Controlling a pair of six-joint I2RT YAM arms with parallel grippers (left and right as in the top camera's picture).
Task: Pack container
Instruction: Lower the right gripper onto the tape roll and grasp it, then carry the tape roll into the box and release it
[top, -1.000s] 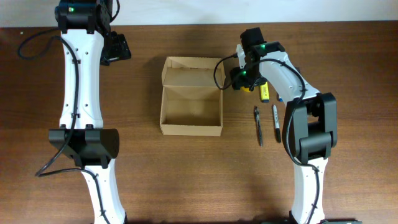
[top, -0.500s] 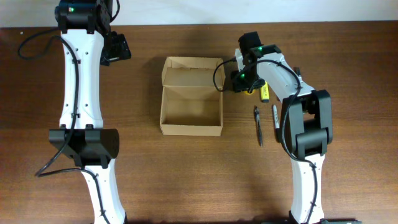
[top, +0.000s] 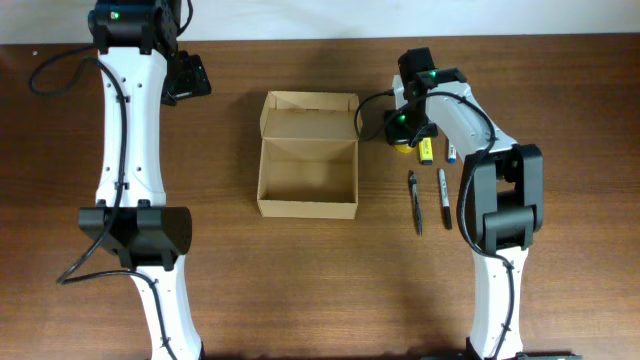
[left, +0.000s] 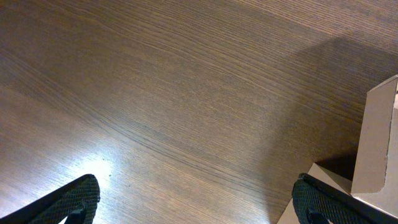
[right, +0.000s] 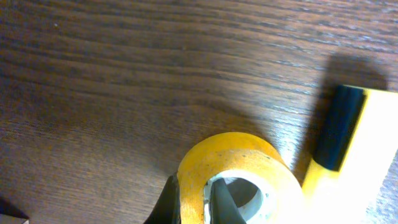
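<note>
We are pinching the wall of the yellow tape roll (right: 236, 155) with our right gripper (right: 196, 202), one finger inside its hole and one outside, near the table's (top: 300, 290) far edge. A yellow marker (right: 354, 143) is lying just beside the roll. The container (top: 307, 208) is sitting open, midway along the far edge. Our left gripper (left: 199, 205) is hanging spread wide toward the far-left corner.

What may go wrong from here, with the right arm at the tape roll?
The right gripper pinches only one wall of the yellow tape roll, so the roll may tilt or slip when lifted. The yellow highlighter lies close beside the roll and may get knocked.
</note>
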